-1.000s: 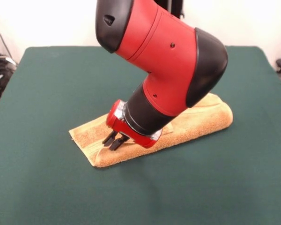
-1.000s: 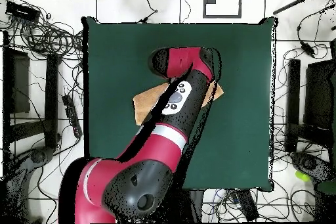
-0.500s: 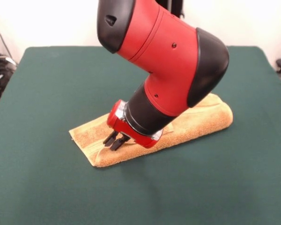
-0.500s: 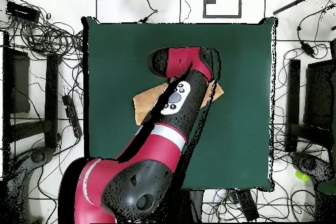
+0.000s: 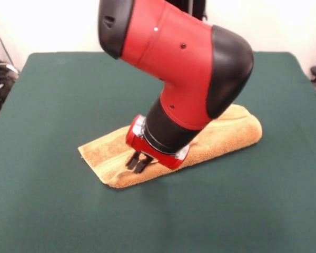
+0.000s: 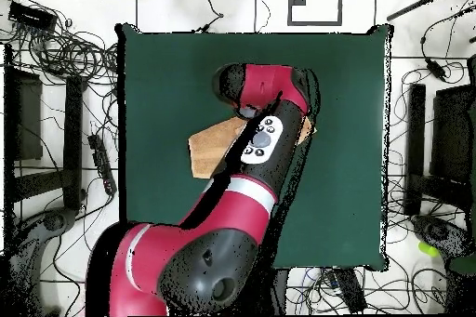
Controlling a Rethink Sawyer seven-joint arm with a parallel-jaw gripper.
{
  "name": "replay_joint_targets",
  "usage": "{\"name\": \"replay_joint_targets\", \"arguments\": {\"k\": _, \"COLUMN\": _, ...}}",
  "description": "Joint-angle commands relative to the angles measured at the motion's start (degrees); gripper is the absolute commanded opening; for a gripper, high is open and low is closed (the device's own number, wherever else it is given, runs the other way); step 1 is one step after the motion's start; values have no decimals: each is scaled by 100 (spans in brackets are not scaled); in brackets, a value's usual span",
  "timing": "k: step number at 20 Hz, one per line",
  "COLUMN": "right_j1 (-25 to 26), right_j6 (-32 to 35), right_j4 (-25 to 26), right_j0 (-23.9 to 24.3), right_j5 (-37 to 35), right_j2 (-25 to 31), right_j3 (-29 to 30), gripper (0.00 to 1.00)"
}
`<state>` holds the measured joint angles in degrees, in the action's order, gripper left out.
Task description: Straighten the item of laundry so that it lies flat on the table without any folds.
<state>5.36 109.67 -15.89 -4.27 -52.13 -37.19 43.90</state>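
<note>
The orange-tan terry hand towel (image 5: 221, 134) lies folded into a long, thick strip near the middle of the dark green tabletop (image 5: 52, 105), running diagonally in the front view from its lower-left end up to a rounded, bulkier end at the right. Paler woven bands (image 5: 106, 163) show at the lower-left end. In the overhead view only the two ends of the towel (image 6: 209, 141) peek out on either side of the red and black arm (image 6: 265, 160), which crosses over its middle.

The gripper (image 5: 138, 162) points down at the strip's lower-left part, just inside the banded end. Its dark jaws stand close together with their tips at the cloth's upper surface, seemingly touching it; whether they pinch any fabric cannot be told from either view. The bulk of the towel stretches away to the right behind the wrist, and the banded end lies just to the left of the jaws.
</note>
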Motion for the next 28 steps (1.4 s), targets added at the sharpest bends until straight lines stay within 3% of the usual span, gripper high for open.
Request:
{"name": "replay_joint_targets", "arguments": {"k": 1, "right_j1": -192, "right_j6": 1427, "right_j4": -904, "right_j0": 73, "right_j5": 339, "right_j2": 1636, "right_j3": 852, "gripper": 0}}
{"name": "replay_joint_targets", "arguments": {"k": 13, "right_j1": -249, "right_j6": 1477, "right_j4": -969, "right_j0": 102, "right_j5": 653, "right_j2": 1801, "right_j3": 1045, "gripper": 0}}
{"name": "replay_joint_targets", "arguments": {"k": 23, "right_j1": -30, "right_j6": 1793, "right_j4": -936, "right_j0": 14, "right_j5": 984, "right_j2": 1706, "right_j3": 874, "gripper": 0}}
{"name": "replay_joint_targets", "arguments": {"k": 28, "right_j1": -108, "right_j6": 1787, "right_j4": -1180, "right_j0": 142, "right_j5": 1115, "right_j2": 2042, "right_j3": 1016, "gripper": 0}}
